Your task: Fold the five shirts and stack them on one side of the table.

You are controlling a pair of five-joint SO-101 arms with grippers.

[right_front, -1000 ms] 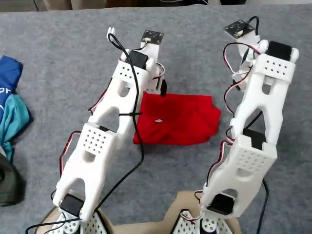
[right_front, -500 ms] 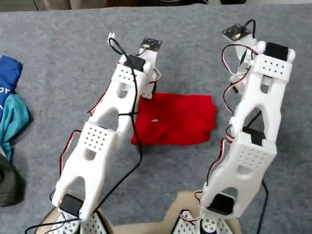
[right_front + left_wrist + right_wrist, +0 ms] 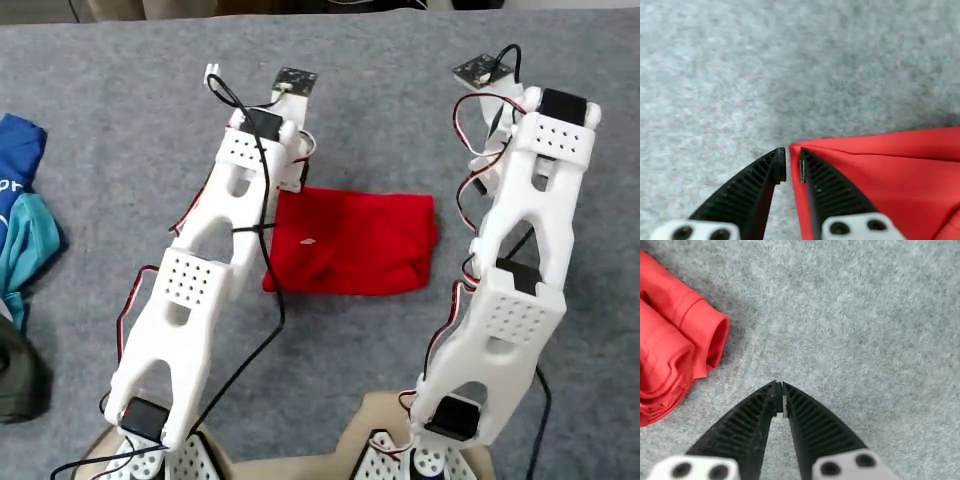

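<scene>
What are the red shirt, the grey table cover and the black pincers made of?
The red shirt looks like soft matte knit cloth: it rumples and rolls at the hem. The table cover seems grey felt, fuzzy and speckled. The right pincer is probably hard plastic, matte black with moulded ridges.

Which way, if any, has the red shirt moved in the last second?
Yes. The red shirt slid slightly left, toward the blue shirt at the table's edge.
</scene>
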